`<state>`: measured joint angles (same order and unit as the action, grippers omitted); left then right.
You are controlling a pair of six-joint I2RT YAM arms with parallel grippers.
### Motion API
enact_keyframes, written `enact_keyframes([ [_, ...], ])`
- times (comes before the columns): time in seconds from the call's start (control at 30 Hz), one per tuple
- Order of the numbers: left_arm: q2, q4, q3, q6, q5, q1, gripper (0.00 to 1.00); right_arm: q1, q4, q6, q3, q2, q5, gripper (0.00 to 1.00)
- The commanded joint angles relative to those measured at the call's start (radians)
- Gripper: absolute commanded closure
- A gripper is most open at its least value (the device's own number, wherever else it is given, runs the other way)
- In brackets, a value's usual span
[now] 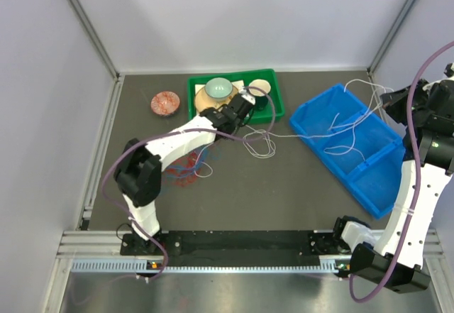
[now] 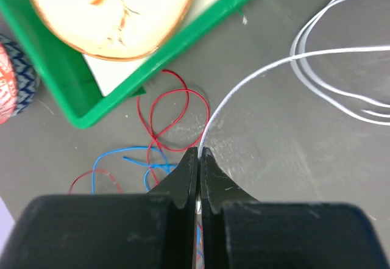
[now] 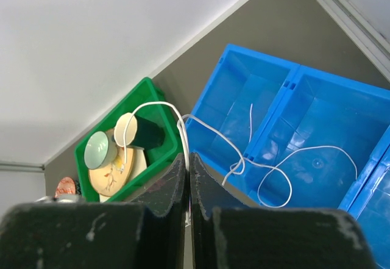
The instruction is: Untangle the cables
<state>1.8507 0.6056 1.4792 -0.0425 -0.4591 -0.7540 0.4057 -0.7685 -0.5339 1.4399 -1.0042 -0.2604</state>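
white cable (image 2: 341, 51) clamped at both ends, left gripper (image 2: 199, 153) shut on it beside the tray (image 2: 73, 98), right gripper (image 3: 186, 156) shut on it over the bin (image 3: 244, 55), its run stretching toward 3 o'clock from the left, red cable (image 2: 173, 72) and blue cable (image 2: 122, 153) heaped at 7 o'clock.

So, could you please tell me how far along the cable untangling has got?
Done: much of the white cable lies stretched away from the others, draped into the blue bin. In hand: both the left claw and right claw are shut on it. Left: the red cable and blue cable lie looped over each other, with the white one passing close by.
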Motion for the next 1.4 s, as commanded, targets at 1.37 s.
enact_keyframes([
  [1.37,-0.067,-0.405,0.153,-0.510,0.841,-0.067,1.00,-0.142,0.043,0.089,-0.255,0.096,-0.119,1.00],
])
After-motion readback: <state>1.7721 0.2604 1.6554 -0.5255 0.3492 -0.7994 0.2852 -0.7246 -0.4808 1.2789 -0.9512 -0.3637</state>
